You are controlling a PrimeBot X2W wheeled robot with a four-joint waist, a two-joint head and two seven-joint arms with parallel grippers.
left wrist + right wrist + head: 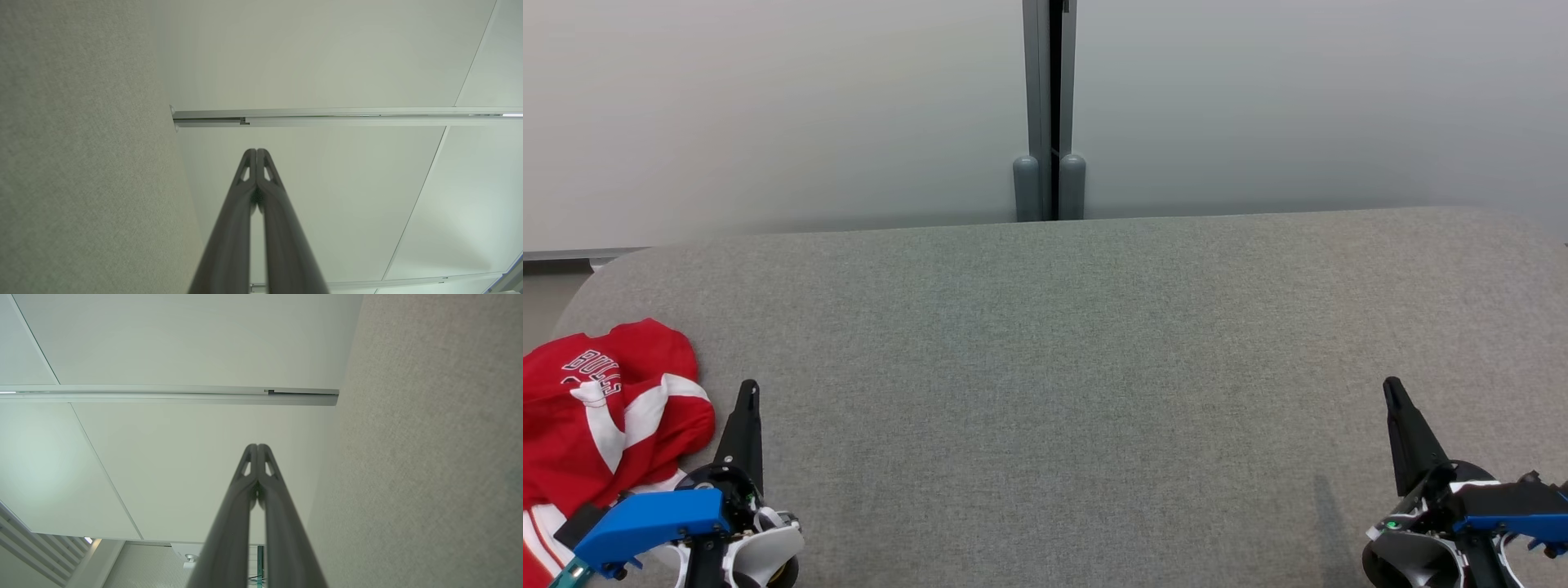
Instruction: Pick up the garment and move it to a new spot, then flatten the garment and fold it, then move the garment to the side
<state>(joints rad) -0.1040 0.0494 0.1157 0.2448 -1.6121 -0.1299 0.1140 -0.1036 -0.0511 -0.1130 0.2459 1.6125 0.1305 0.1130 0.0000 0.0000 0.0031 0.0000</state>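
A red garment with white trim and white lettering lies crumpled at the near left corner of the grey fabric surface. My left gripper stands just right of the garment, apart from it, fingers pressed together and empty. Far across at the lower right, my right gripper is also shut with nothing in it. In the left wrist view the left gripper points along the surface toward the wall, tips touching. The right gripper looks the same in the right wrist view.
A pale wall with a grey vertical post runs behind the surface's far edge. The surface's rounded left corner drops to the floor. A metal rail crosses the wall panels.
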